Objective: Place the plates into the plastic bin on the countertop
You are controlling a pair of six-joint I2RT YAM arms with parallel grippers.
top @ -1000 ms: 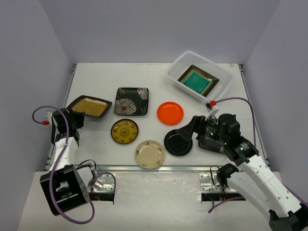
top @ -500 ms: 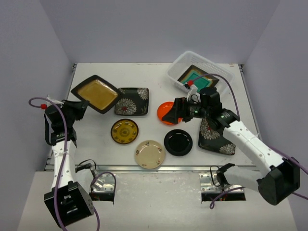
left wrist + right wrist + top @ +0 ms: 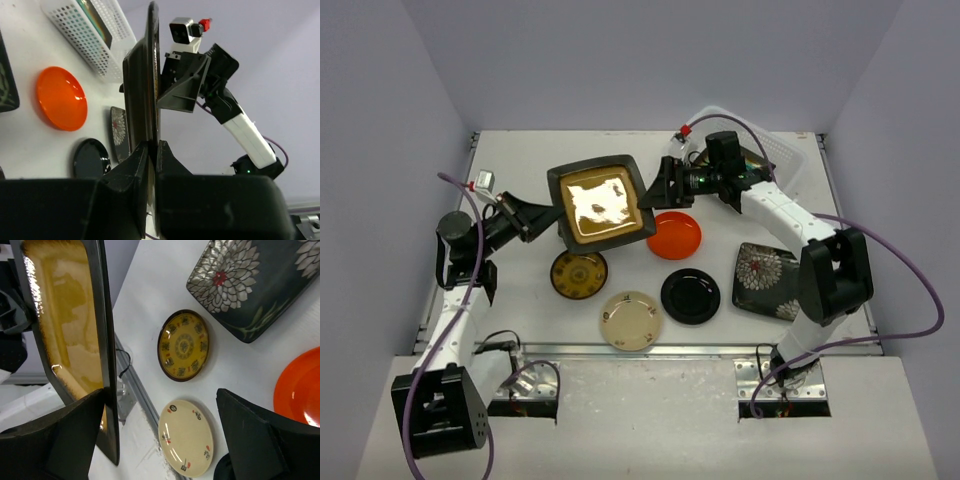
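My left gripper (image 3: pixel 550 215) is shut on the left rim of the square mustard plate (image 3: pixel 601 200) and holds it raised and tilted over the countertop (image 3: pixel 515 160). In the left wrist view my gripper (image 3: pixel 152 152) pinches the plate (image 3: pixel 150 75), seen edge-on. My right gripper (image 3: pixel 657 190) is open at the plate's right edge. In the right wrist view the gripper (image 3: pixel 160 440) has the plate's rim (image 3: pixel 107 365) just inside one finger (image 3: pixel 75 440). The plastic bin (image 3: pixel 788 150) stands at the back right, largely behind my right arm.
On the countertop lie the orange plate (image 3: pixel 674 235), the black round plate (image 3: pixel 690 296), the cream plate (image 3: pixel 631 320), the brown-yellow patterned plate (image 3: pixel 579 273) and a black floral plate (image 3: pixel 768 280). The other floral plate (image 3: pixel 255 285) lies under the raised one.
My left gripper lifted the mustard plate off the left side and carried it right to the middle. My right arm swung from the black round plate up to the mustard plate's right edge.
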